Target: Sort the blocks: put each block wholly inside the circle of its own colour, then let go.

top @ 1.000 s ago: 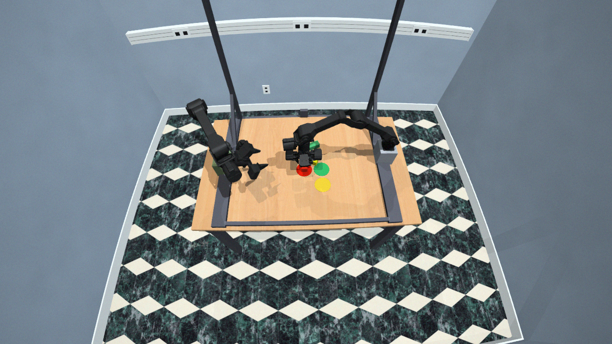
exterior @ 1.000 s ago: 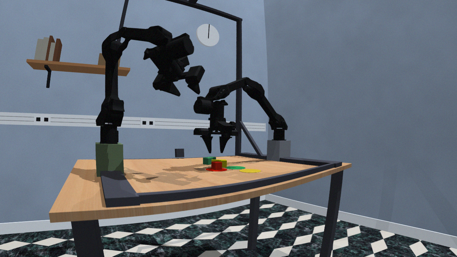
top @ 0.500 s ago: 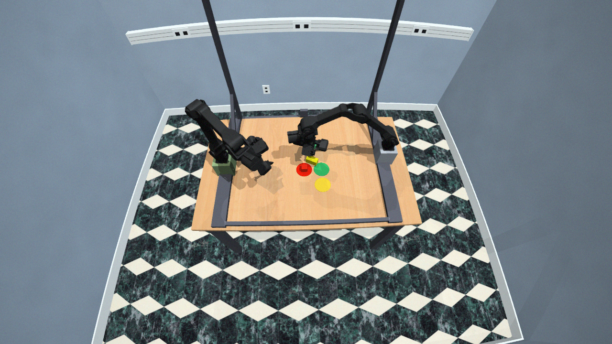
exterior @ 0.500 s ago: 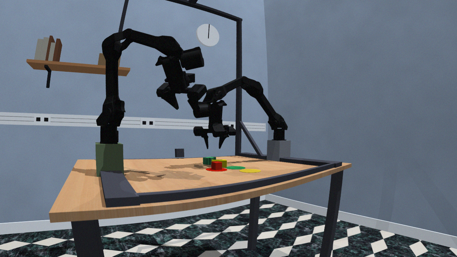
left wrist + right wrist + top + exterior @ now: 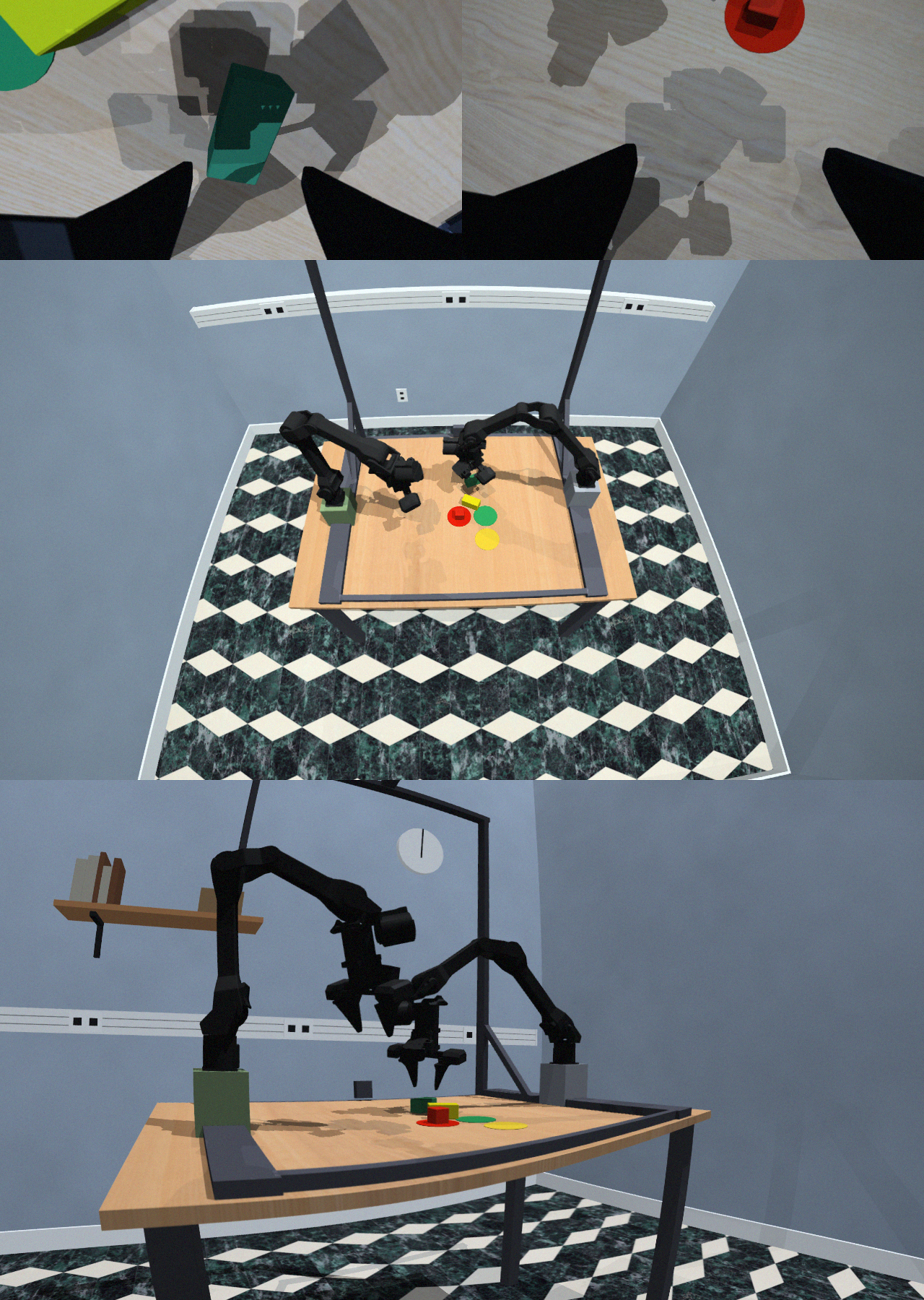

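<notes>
A green block (image 5: 471, 480) (image 5: 423, 1106) (image 5: 249, 108) lies on the table behind the circles. My left gripper (image 5: 426, 1086) (image 5: 247, 172) is open and empty just above it. A yellow block (image 5: 471, 501) (image 5: 454, 1111) (image 5: 72, 22) lies behind the red and green circles, close to the green circle (image 5: 486, 516) (image 5: 476, 1119) (image 5: 18, 72). A red block (image 5: 458, 514) (image 5: 437, 1114) (image 5: 769, 4) stands inside the red circle (image 5: 451, 521) (image 5: 452, 1123) (image 5: 761, 45). The yellow circle (image 5: 486, 539) (image 5: 505, 1125) is farther forward. My right gripper (image 5: 374, 1033) (image 5: 729, 155) is open and empty, high above the table.
A dark frame bar (image 5: 452, 596) (image 5: 491, 1151) runs along the table's front edge. Dark uprights stand at the back corners. The right arm reaches in from picture left in the top and exterior views, the left arm from picture right. The two arms' wrists are fairly close together over the table.
</notes>
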